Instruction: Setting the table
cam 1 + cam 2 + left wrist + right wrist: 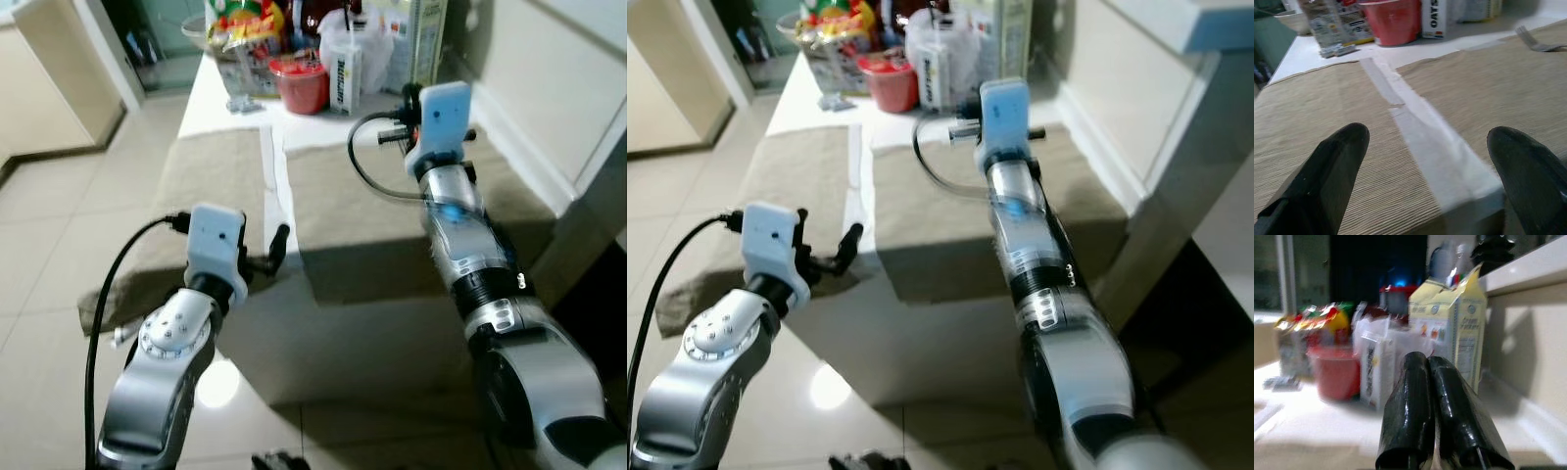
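Already two tan mats (382,220) lie side by side on the bench (230,108), with a narrow white strip of bench bare between them, so we judge the places are laid and the cutlery is what remains. We can make out a fork (1537,43) lying on the right-hand mat, toward its far edge. At the far end of the bench the groceries are crowded together, presumably pushed back to free the near half: a red tub (302,83), an oats carton (345,78), a taller carton (1457,333) and some bright packets (245,34).

We hold our left claw (277,251) at the near edge of the bench, just over the seam between the mats, its fingers (1327,171) spread wide with nothing between them. From there both mats sit right ahead of it, and the fork is well beyond, off toward the right.

Our right claw (1432,416) reaches out over the right mat toward the groceries, its two fingers pressed together and gripping nothing we can see. It points at the cartons, with the tub off to one side of them. Whether it is near the fork we cannot tell.
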Available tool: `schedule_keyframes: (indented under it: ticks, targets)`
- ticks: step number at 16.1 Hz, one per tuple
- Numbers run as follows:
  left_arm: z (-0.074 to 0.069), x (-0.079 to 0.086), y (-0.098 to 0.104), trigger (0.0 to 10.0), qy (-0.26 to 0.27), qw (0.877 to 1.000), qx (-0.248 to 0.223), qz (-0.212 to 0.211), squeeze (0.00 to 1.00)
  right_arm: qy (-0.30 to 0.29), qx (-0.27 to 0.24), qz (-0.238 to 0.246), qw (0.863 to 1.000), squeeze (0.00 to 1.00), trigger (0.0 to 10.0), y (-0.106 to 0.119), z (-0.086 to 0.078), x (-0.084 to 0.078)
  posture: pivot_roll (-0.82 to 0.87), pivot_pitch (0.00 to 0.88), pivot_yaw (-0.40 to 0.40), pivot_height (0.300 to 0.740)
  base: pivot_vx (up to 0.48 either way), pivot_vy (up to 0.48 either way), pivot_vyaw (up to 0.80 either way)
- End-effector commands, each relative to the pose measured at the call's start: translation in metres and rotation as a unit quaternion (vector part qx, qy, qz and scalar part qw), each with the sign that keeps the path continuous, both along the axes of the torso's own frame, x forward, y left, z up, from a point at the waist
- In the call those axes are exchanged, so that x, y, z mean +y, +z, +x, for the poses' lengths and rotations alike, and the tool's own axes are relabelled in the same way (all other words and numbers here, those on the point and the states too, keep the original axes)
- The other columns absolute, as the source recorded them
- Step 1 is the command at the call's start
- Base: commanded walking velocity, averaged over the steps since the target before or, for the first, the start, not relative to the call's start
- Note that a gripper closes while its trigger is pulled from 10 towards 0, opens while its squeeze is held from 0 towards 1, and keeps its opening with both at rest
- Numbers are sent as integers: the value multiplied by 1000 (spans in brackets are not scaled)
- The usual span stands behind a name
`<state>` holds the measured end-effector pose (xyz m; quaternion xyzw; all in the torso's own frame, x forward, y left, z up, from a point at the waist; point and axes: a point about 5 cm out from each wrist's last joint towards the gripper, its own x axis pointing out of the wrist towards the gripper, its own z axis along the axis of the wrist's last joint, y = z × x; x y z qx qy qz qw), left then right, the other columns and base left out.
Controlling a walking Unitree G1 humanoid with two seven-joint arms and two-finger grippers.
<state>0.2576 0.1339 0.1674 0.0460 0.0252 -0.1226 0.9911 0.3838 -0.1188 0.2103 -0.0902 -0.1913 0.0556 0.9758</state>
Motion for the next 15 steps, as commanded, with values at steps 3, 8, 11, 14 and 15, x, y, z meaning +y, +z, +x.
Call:
schedule_keyframes:
  ticks: [3, 8, 11, 14, 15]
  targets:
    - [2, 14, -3, 10000, 34, 999, -7, 13, 0, 25, -13, -11, 1000, 0, 10000, -27, -72, -19, -120, 15, 96, 740, 0, 0, 0]
    - [-28, 61, -4, 10000, 92, 994, -51, -1, 0, 14, 15, -64, 998, 0, 10000, -59, -137, -60, -150, 0, 76, 740, 0, 0, 0]
    - [-51, 65, -21, 10000, 82, 996, -26, -3, 0, 8, 48, -98, 994, 0, 10000, -82, -164, -66, -137, 0, 73, 740, 0, 0, 0]
    - [-57, 56, -35, 10000, 97, 995, -11, -33, 0, -10, 91, -62, 994, 0, 10000, -95, -156, -60, -134, 0, 65, 740, 0, 0, 0]
    - [-56, 55, -36, 10000, 101, 994, -10, -42, 0, -15, 95, -49, 994, 0, 10000, -95, -152, -60, -134, 0, 65, 740, 0, 0, 0]
